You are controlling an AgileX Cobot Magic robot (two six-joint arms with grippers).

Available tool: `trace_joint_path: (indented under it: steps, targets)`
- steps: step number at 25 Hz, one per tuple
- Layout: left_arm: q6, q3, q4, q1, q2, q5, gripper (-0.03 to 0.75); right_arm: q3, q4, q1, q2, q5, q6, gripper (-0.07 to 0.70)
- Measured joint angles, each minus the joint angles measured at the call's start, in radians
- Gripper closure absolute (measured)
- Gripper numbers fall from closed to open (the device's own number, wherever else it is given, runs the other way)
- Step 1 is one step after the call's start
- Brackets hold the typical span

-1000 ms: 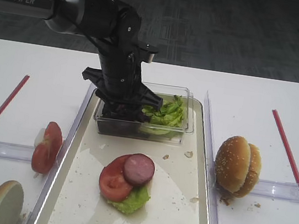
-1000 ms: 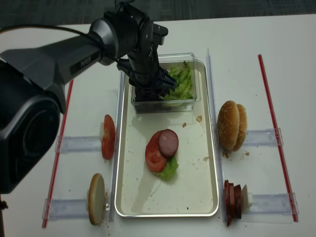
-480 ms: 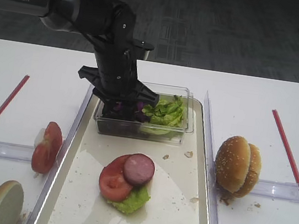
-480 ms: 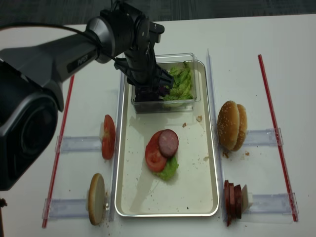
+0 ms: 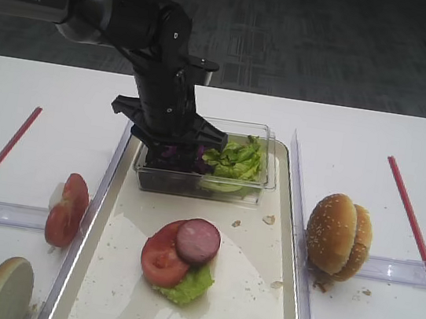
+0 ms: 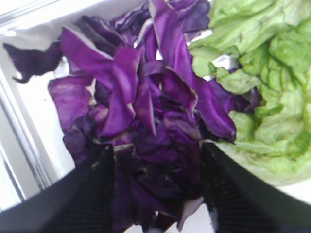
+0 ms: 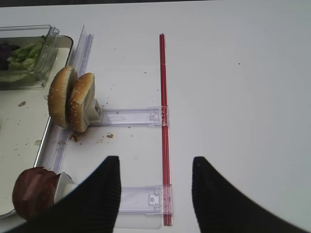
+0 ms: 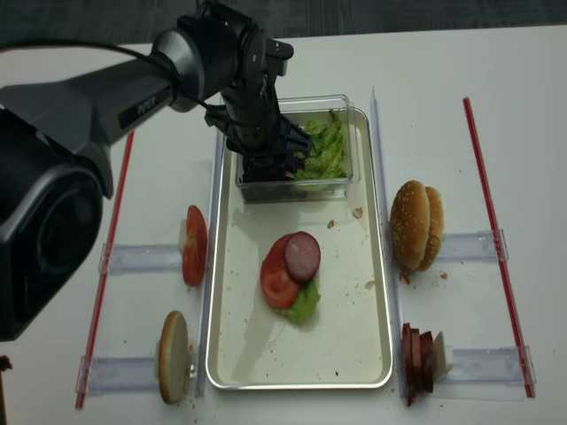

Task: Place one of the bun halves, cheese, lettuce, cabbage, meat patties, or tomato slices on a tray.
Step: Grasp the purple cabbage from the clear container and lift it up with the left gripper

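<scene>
Both left jaws sit buried in the cabbage [image 6: 146, 121], grip unclear; right jaws spread.

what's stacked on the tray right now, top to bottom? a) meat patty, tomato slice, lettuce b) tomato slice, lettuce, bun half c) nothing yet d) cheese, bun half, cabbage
a: a meat patty lies on a tomato slice, with a lettuce leaf under both on the tray.

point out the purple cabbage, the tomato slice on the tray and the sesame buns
cabbage [image 6: 146, 111]: left wrist view, middle of the purple clump
tomato slice [image 5: 157, 261]: exterior high view, bare red face
buns [image 8: 415, 224]: realsense high view, seeded crust
</scene>
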Motion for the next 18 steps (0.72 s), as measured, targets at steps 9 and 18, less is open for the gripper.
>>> trace_joint_path:
  steps: [9, 18]
  targets:
    - [0.002, 0.0, -0.004, -0.01, 0.0, 0.0, 0.347, 0.0, 0.0, 0.0, 0.0, 0.0, 0.0, 0.256]
    - [-0.008, -0.006, -0.013, -0.01, 0.042, -0.004, 0.348, 0.0, 0.0, 0.0, 0.0, 0.0, 0.0, 0.256]
